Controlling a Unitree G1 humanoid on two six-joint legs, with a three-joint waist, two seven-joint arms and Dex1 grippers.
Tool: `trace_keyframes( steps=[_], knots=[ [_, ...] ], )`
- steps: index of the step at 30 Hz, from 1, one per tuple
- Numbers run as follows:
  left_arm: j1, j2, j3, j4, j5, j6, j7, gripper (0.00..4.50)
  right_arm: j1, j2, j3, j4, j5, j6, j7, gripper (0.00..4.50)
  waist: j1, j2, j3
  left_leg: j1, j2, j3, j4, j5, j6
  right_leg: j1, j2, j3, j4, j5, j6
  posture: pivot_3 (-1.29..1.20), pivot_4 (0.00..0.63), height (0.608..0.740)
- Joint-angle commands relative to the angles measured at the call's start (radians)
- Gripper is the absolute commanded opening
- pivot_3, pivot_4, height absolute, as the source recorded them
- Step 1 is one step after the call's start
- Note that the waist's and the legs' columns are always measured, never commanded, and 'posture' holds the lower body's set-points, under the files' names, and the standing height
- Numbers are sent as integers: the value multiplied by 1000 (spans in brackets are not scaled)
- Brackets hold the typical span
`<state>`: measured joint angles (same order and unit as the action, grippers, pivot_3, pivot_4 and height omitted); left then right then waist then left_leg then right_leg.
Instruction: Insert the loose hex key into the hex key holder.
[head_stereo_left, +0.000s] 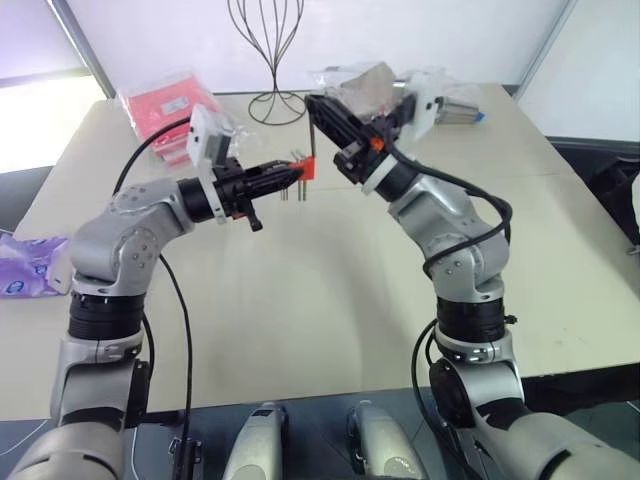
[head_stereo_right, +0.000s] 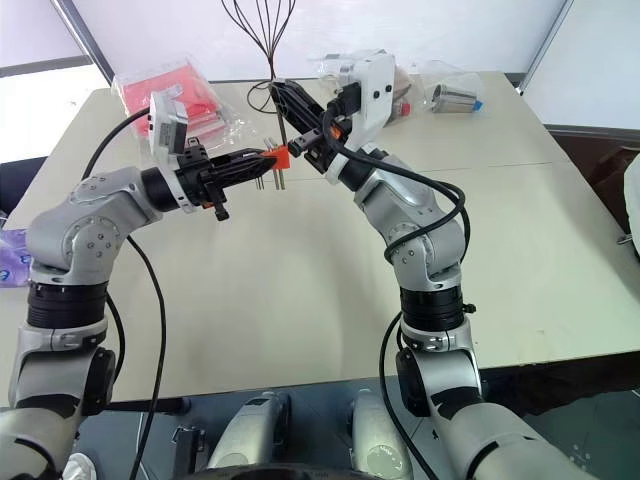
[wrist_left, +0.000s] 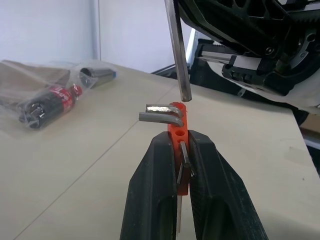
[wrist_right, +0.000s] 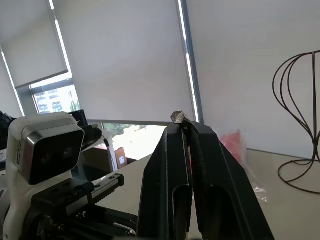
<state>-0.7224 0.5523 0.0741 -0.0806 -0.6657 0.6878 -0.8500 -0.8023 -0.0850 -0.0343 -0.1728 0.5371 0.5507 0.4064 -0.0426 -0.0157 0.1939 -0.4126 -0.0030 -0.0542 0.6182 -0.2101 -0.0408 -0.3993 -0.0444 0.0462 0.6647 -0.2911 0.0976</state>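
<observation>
My left gripper (wrist_left: 178, 139) is shut on the orange-red hex key holder (wrist_left: 178, 131), held level above the table. Short grey keys stick out of the holder's side, and two bent ends (wrist_left: 161, 113) show near its top. My right gripper (wrist_right: 184, 128) is shut on the loose hex key (wrist_left: 178, 55), a thin grey rod. Its bent end (wrist_right: 178, 117) pokes out between the fingertips. The long end hangs straight down, and its tip sits just above the holder's top face. In the head views the right gripper (head_stereo_right: 283, 93) stands right above the holder (head_stereo_right: 277, 155).
Red packets in clear plastic (head_stereo_left: 165, 105) lie at the table's back left, with a black wire stand (head_stereo_left: 268, 55) at the back middle. Clear bags (head_stereo_left: 365, 82) and a metal cylinder (head_stereo_right: 455, 98) are at the back right. A purple packet (head_stereo_left: 25, 265) lies at the left edge.
</observation>
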Motion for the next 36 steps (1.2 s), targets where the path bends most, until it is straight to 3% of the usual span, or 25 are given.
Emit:
trace_keyframes(
  steps=[1,36],
  knots=[
    [-35,2,35,-17,-11,-22,0,0,-29,1,-8,-40,18,-19,1,65,0,0,0,0,0,0,0,0,0,0,0,0,0,0,0,0,150,740],
    [-30,6,35,-46,-38,-5,8,0,-29,-3,21,3,-28,-74,12,65,0,0,0,0,0,0,-2,0,0,-1,0,0,-1,0,0,0,150,740]
  ],
)
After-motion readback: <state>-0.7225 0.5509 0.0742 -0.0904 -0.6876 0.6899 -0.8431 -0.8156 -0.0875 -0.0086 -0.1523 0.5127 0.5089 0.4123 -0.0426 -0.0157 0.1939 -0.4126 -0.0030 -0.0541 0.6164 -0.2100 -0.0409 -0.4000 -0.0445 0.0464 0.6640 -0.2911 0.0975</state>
